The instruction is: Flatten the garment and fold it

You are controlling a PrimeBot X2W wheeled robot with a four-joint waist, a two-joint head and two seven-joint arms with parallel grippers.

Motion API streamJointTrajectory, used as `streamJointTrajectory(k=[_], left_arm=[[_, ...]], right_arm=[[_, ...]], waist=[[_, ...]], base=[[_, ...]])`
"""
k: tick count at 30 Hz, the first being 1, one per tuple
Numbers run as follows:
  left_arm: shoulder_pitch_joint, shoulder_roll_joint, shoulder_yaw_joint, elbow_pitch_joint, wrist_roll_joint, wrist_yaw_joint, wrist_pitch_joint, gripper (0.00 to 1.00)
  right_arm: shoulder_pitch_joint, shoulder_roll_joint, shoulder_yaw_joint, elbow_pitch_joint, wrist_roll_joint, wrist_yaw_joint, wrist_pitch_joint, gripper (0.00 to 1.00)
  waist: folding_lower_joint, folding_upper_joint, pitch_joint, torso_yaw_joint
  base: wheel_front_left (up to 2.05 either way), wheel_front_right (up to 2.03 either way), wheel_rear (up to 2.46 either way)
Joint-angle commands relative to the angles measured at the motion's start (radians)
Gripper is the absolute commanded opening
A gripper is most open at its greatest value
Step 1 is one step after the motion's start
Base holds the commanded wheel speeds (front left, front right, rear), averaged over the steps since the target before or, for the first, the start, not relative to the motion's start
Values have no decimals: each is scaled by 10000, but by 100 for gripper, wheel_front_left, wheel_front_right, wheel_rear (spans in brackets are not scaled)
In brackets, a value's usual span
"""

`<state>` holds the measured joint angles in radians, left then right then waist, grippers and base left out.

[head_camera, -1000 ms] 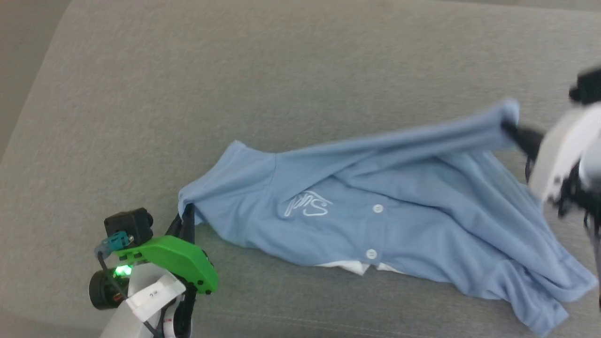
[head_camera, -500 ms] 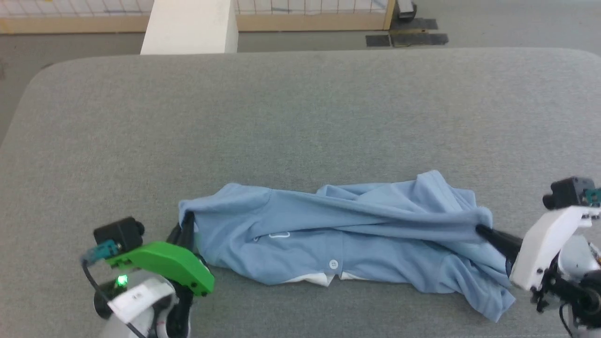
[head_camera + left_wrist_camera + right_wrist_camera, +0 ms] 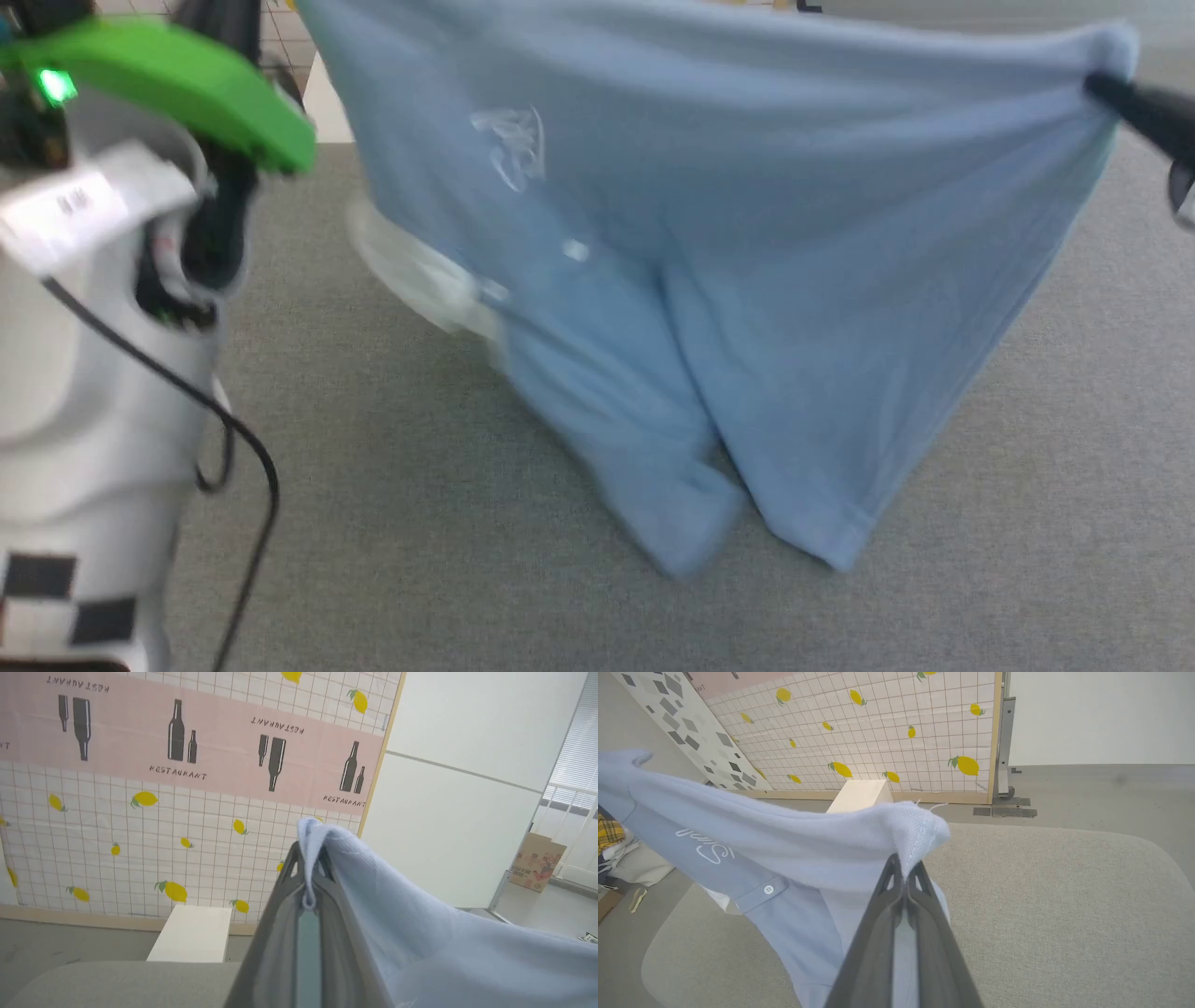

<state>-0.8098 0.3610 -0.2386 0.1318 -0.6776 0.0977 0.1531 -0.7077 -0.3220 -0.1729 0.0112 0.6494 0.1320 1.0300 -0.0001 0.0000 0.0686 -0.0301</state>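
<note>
The garment (image 3: 747, 233), a light blue polo shirt, hangs stretched in the air between my two grippers. Its lower ends brush the grey padded surface (image 3: 373, 485). The white chest logo (image 3: 512, 149) and the white collar (image 3: 420, 271) show blurred near the left side. My left gripper (image 3: 308, 872) is shut on one upper corner of the garment (image 3: 444, 942). At the upper right, my right gripper (image 3: 1097, 86) pinches the other corner. In the right wrist view the right gripper (image 3: 905, 868) is shut on a bunched fold of the garment (image 3: 794, 849).
My pale left forearm (image 3: 84, 373) with its green cover fills the left of the head view. Beyond the surface's far edge stand a white block (image 3: 859, 795) and a lemon-patterned wall (image 3: 140, 826). A cardboard box (image 3: 537, 861) sits far right.
Both grippers have risen, taking the garment from lying bunched on the surface to hanging spread between them. The head view has also shifted.
</note>
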Motion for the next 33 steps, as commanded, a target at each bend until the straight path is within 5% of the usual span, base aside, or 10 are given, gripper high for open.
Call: streamJointTrajectory(k=[1,15,23,33], left_arm=[[-576,178,-57,192,226,-108,122,0],[-3437,644,-441,2060,947,-324,700,0],[-5270,1008,-727,3020,1598,-172,1260,0],[-8962,1472,-1102,3648,3368,429,421,0]], right_arm=[[-338,-46,-92,105,-71,-13,90,0],[-1843,-138,-565,416,-504,-13,648,0],[-3644,469,-1094,1001,-1595,-13,733,0],[-7727,1866,-1731,2368,-4088,-13,-1951,0]], waist=[[1,0,-84,-57],[1,0,287,-337],[1,0,2309,-534],[1,0,5128,-978]], base=[[0,0,0],[0,0,0],[0,0,0],[0,0,0]])
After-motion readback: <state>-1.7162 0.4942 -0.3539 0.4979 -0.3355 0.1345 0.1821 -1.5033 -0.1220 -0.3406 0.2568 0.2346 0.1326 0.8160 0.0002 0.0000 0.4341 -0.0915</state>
